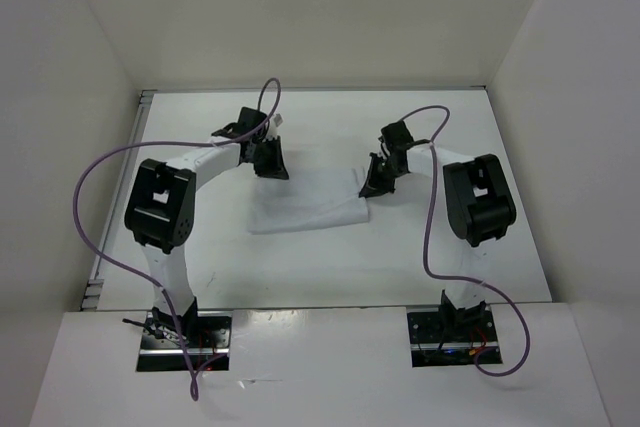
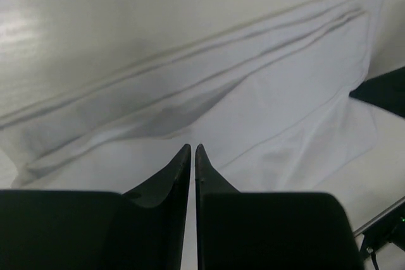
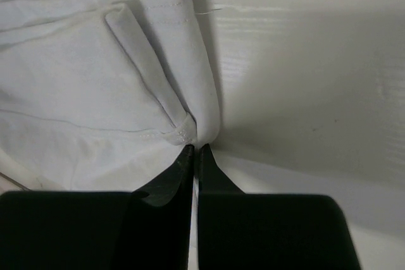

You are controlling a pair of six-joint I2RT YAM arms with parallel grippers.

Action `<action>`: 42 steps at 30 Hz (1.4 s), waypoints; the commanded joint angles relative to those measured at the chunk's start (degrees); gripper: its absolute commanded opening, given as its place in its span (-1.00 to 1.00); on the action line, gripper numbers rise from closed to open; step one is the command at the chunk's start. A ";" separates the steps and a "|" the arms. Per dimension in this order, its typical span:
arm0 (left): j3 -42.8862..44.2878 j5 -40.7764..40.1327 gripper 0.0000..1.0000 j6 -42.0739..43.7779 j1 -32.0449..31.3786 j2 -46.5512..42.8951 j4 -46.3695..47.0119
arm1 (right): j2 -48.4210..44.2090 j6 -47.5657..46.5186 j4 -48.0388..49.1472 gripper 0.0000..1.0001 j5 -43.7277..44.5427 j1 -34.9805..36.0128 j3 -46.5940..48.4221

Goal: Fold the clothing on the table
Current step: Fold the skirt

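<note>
The clothing lies flat on the table, already doubled into a rough rectangle with stacked layers. It spreads out ahead of the left gripper and ahead and to the left of the right gripper, so it sits between the two.

The right gripper's jaws are pressed together, and they look to be pinching the clothing's edge where a stitched hem bunches up against the tips. The left gripper's jaws are nearly together, with only a hairline gap. Its tips sit over the near layer of the clothing, and no fabric is caught between them.

The step in hand looks like taking hold of one side to carry it across. To do it well, the right pinch should catch every layer at that edge, not just the top one. The lift should be low and slow so the thin fabric does not slip or drag the stack. The left gripper would do best holding its side down, or lifting in step with the right. The carried edge should land square on the far edge.

No brand, label or writing can be read on anything.
</note>
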 commanded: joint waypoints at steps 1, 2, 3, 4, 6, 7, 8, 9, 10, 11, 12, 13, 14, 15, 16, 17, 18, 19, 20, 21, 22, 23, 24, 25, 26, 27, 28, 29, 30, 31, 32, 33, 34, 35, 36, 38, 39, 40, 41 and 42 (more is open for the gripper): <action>5.52 -2.79 -0.75 -1.05 -1.52 2.69 2.50 | -4.45 0.34 -1.72 -1.00 2.76 -0.04 -2.52; 6.41 -2.79 -0.75 -1.57 -2.14 3.49 2.50 | -5.58 0.34 -2.33 -1.00 3.28 -0.04 -2.52; 7.89 -2.79 -0.75 -1.58 -2.14 4.97 2.50 | -5.60 0.34 -2.34 -1.00 3.29 -0.04 -2.52; 8.60 -2.79 -0.75 -1.58 -2.84 5.77 2.50 | -6.47 0.34 -2.34 -1.00 3.29 -0.04 -3.04; 9.75 -2.79 -0.75 -2.19 -3.46 7.88 2.50 | -7.00 0.34 -2.95 -1.00 3.29 -0.04 -3.05; 10.80 -2.79 -0.75 -2.19 -4.16 8.50 1.71 | -7.00 0.34 -2.95 -1.00 3.29 -0.04 -3.05; 10.81 -2.79 -0.75 -2.19 -4.16 9.55 1.10 | -7.00 0.34 -2.95 -1.00 3.29 -0.04 -3.05; 11.42 -2.79 -0.75 -2.19 -4.95 9.56 1.09 | -7.00 0.34 -2.95 -1.00 3.29 -0.04 -3.05; 11.42 -2.79 -0.75 -2.19 -5.65 10.25 0.57 | -7.00 0.34 -2.95 -1.00 3.29 -0.04 -2.53; 11.95 -2.79 -0.75 -2.19 -5.66 10.78 -0.05 | -7.00 -0.19 -2.95 -1.00 3.29 -0.04 -2.52; 11.95 -2.79 -0.75 -2.19 -6.18 10.79 -0.05 | -7.00 -0.19 -2.95 -1.00 3.29 -0.04 -2.52; 11.95 -2.79 -0.75 -2.19 -6.79 10.79 -0.05 | -7.00 -0.19 -2.95 -1.00 3.29 -0.04 -1.91; 11.95 -3.66 -0.75 -2.19 -6.80 10.79 -0.05 | -6.48 -0.19 -2.95 -1.00 3.29 -0.04 -1.91; 11.34 -5.15 -0.75 -2.19 -7.32 10.79 -0.05 | -6.48 -0.19 -3.48 -1.00 3.29 -0.04 -1.91; 10.73 -5.95 -0.75 -2.19 -7.33 11.48 -0.05 | -6.48 -0.19 -3.48 -1.00 3.29 -0.04 -1.91; 10.72 -6.48 -0.75 -2.71 -7.33 11.49 0.64 | -6.48 -0.19 -3.48 -1.00 3.29 -0.04 -1.91; 10.72 -7.01 -0.75 -2.72 -7.33 12.19 0.65 | -6.48 -0.19 -3.48 -1.00 3.29 -0.04 -1.91; 10.72 -8.14 -0.75 -2.72 -7.33 12.19 0.65 | -6.48 -0.71 -3.48 -1.00 3.29 -0.04 -1.91; 11.42 -8.68 -0.75 -2.72 -7.33 12.19 0.65 | -6.48 -0.72 -3.48 -1.00 3.29 -0.04 -1.91; 11.42 -8.68 -0.75 -2.72 -7.33 11.67 0.65 | -6.48 -0.72 -3.48 -1.00 3.29 -0.04 -1.91; 12.03 -9.20 -0.75 -2.20 -7.33 9.41 0.65 | -5.95 -0.72 -3.48 -1.00 2.77 -0.04 -1.91; 12.04 -9.21 -0.75 -2.19 -7.33 7.82 0.65 | -5.95 -0.72 -3.48 -1.00 2.76 -0.04 -1.91; 12.04 -9.21 -0.67 -1.67 -7.33 6.06 0.65 | -5.95 -0.72 -3.48 -1.00 2.76 -0.04 -1.91; 12.04 -8.60 -0.59 -1.67 -7.33 2.30 0.65 | -5.95 -1.24 -3.48 -1.00 2.76 -0.04 -1.91; 11.52 -8.59 -0.50 -0.45 -7.33 0.44 0.13 | -5.95 -1.25 -3.48 -1.00 2.76 -0.04 -1.91; 11.51 -7.99 -0.41 -0.43 -7.33 -1.06 -0.83 | -5.95 -1.25 -3.48 -1.00 2.76 -0.04 -1.91; 11.51 -6.94 -0.40 0.35 -7.33 -3.43 -3.19 | -5.95 -1.25 -3.48 -1.00 2.76 -0.04 -1.91; 11.51 -5.88 -0.40 0.88 -7.33 -4.23 -4.78 | -5.95 -1.25 -3.48 -1.00 2.76 -0.04 -1.91; 11.51 -4.65 -0.40 1.41 -7.33 -4.76 -6.45 | -5.95 -1.25 -3.48 -1.00 2.24 -0.04 -1.91; 10.90 -3.33 -0.58 2.02 -7.33 -5.64 -9.25 | -5.95 -1.25 -3.48 -1.00 2.23 -0.04 -1.91; 10.29 -0.10 -0.70 2.03 -7.33 -5.65 -10.41 | -5.95 -1.25 -3.48 -1.00 2.23 -0.04 -1.38; 9.24 1.15 -0.80 2.55 -8.02 -6.34 -11.21 | -5.95 -1.25 -3.48 -1.00 2.23 -0.04 -1.38; 8.10 2.20 -0.90 2.55 -8.03 -7.48 -11.82 | -5.95 -1.25 -3.48 -1.00 2.23 -0.04 -1.38; 5.65 4.13 -1.00 3.16 -8.55 -8.01 -12.61 | -5.95 -1.25 -3.48 -1.00 2.23 -0.04 -0.86; 4.58 5.19 -1.00 3.17 -8.56 -8.02 -12.62 | -5.95 -1.25 -3.48 -1.00 2.23 -0.04 -0.85; 3.17 7.74 -1.00 4.92 -9.09 -8.72 -14.81 | -5.95 -1.77 -4.01 -1.00 2.23 -0.04 -0.16; 2.55 9.75 -1.00 5.54 -9.09 -8.72 -14.82 | -5.95 -1.77 -4.53 -1.00 2.23 -0.04 -0.15; 1.85 10.56 -1.00 7.19 -9.09 -8.72 -16.39 | -5.95 -1.77 -4.54 -1.00 2.23 -0.56 0.37; 1.84 11.09 -1.00 7.82 -9.09 -8.03 -16.40 | -5.95 -1.77 -5.06 -1.00 2.23 -0.57 0.90; 1.06 12.31 -1.00 8.61 -9.09 -8.02 -16.92 | -5.95 -1.77 -5.06 -1.00 2.23 -0.57 0.91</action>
